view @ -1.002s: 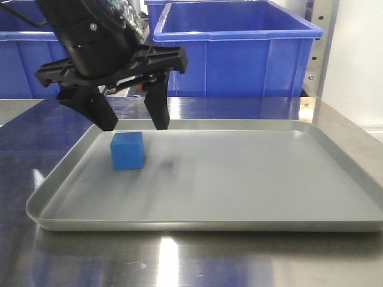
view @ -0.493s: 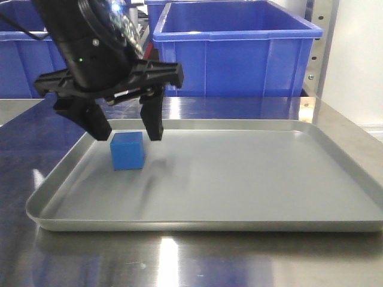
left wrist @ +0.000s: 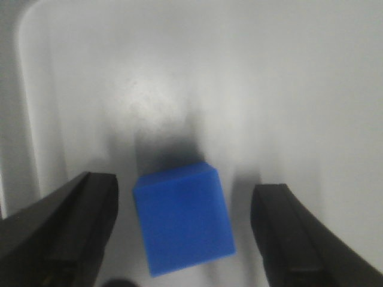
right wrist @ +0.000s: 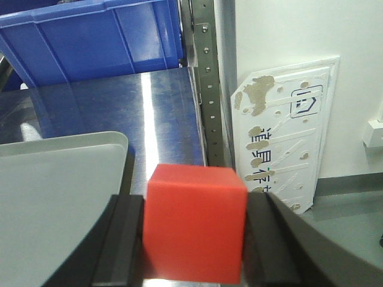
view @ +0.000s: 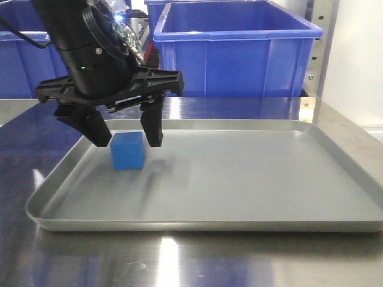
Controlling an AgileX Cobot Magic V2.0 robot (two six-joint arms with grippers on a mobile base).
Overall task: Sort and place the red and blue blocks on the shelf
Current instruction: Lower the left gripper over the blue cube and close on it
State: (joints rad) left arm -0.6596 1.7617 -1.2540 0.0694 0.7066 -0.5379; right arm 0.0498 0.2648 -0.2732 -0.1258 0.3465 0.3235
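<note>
Exterior front-facing view first: where is your left gripper? (supervisor)

I have it low over the grey tray with its jaws spread wide, one finger on each side of the blue block. The block sits flat on the tray floor, toward the tray's left side. Two dark-blue bins stand on the steel tabletop behind it. (me)

Is it touching the block? (supervisor)

No. On my left wrist camera I see bare tray between the block and each finger. The block lies slightly skewed to the fingers. (me)

And the right side? (supervisor)

My right gripper is clamped on the red block, with both pads pressed against its side faces. I see it only on the right wrist camera. A corner of the tray and the tabletop lie beyond it, and a perforated steel upright stands just past the table edge. I cannot tell how high the red block is held. (me)
</note>
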